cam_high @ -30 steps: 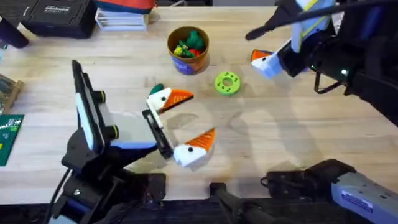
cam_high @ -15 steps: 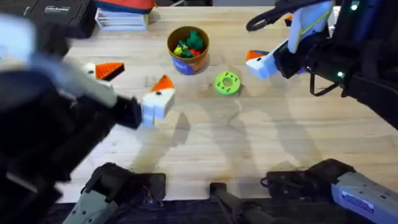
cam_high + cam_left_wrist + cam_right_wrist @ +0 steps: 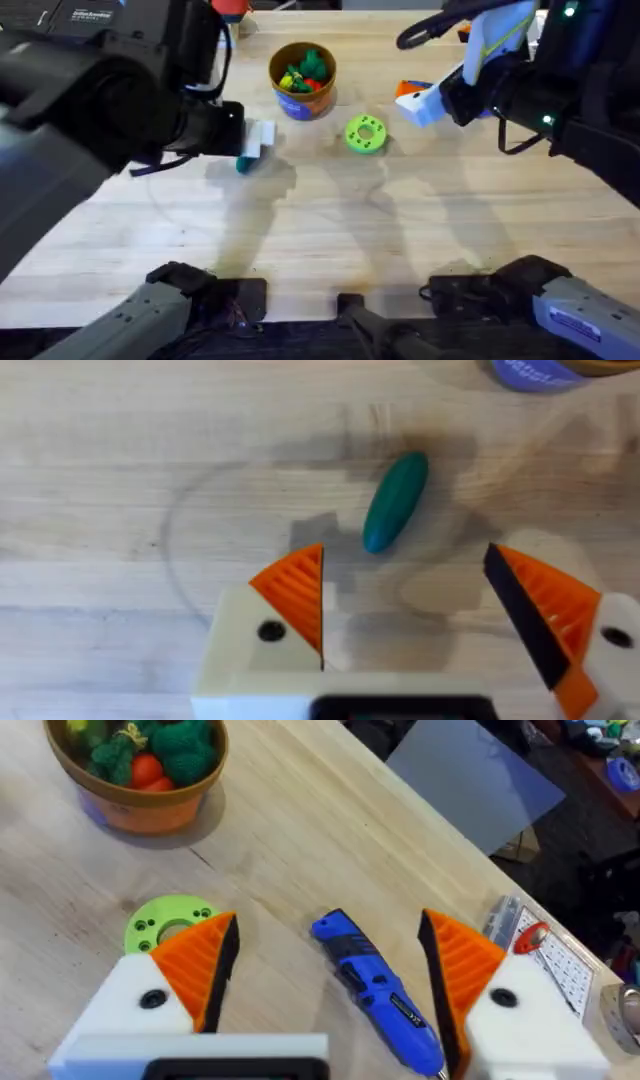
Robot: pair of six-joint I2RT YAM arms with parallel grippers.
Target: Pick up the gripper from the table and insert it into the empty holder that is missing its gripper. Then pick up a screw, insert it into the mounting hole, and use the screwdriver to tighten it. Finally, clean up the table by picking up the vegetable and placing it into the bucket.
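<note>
The vegetable (image 3: 395,500), dark green and oblong, lies on the wood just beyond my left gripper (image 3: 410,610), which hangs open above it. From overhead the vegetable (image 3: 244,165) peeks out under the left gripper (image 3: 256,140). The bucket (image 3: 302,78) stands at the back centre with several toy vegetables inside. My right gripper (image 3: 330,970) is open, and the blue screwdriver (image 3: 375,985) lies on the table between its orange fingers (image 3: 195,960). The right gripper (image 3: 420,100) is at the back right. The loose gripper, the holder and the screw are out of view.
A bright green disc (image 3: 365,133) with holes lies right of the bucket, close to the right gripper. The left arm looms large and dark over the table's left half. A black case (image 3: 80,15) and books sit at the back left.
The left arm rose from the front left and swung towards the back, bringing its open gripper over the vegetable. The right arm has stayed nearly still.
</note>
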